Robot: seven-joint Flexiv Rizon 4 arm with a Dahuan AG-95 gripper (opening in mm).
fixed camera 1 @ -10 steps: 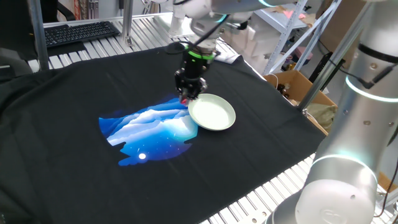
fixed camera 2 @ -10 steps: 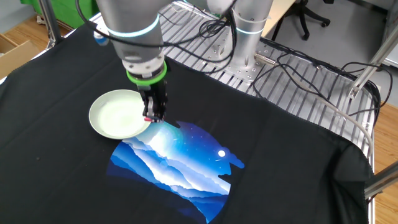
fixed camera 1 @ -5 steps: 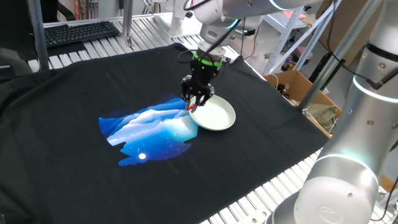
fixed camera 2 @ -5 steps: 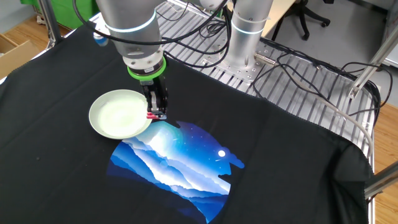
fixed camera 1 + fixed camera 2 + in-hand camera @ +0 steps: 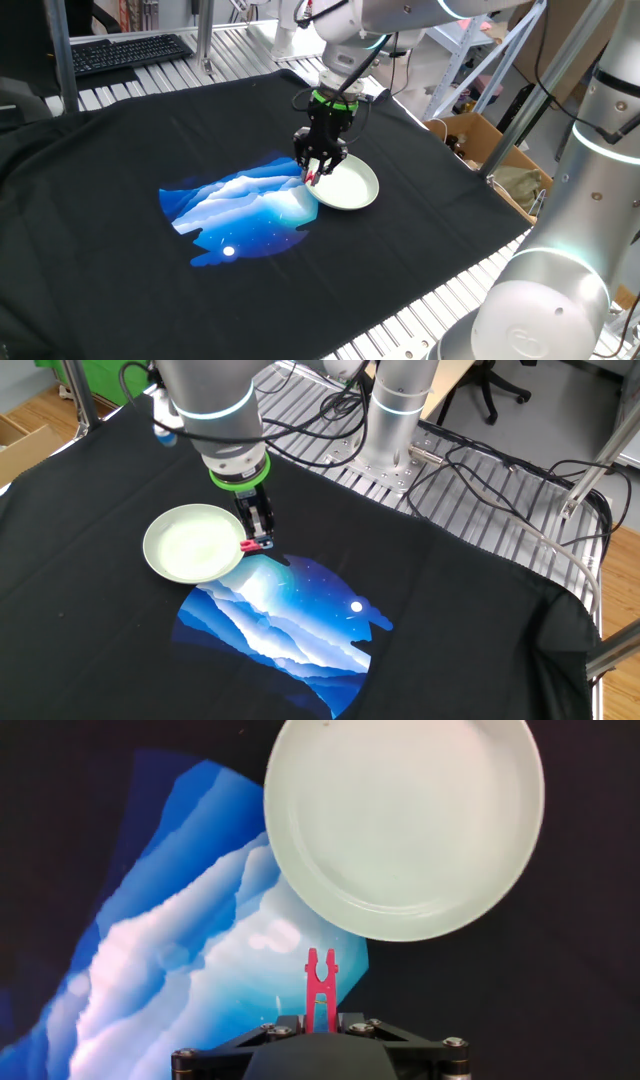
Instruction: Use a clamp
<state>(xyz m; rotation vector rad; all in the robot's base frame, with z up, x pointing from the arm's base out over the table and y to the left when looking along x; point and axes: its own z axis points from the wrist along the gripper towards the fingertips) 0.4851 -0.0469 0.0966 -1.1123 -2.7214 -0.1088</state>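
My gripper (image 5: 313,172) is shut on the red clamp (image 5: 320,985) and holds it well above the cloth, next to the rim of the pale green plate (image 5: 350,190). In the hand view the clamp sticks out from between my fingers with its two small tips pointing at the plate's (image 5: 400,915) near rim, a short gap away. In the other fixed view the clamp (image 5: 256,545) shows at the tip of my gripper (image 5: 259,540), at the right edge of the plate (image 5: 175,550).
A black cloth (image 5: 120,150) with a blue and white mountain print (image 5: 240,205) covers the table. A keyboard (image 5: 125,50) lies at the back left. A cardboard box (image 5: 480,135) stands off the table's right side. Cables (image 5: 480,480) lie on the slatted base.
My gripper has moved with the clamp from the printed patch toward the plate's rim and turned a little. The plate has not moved.
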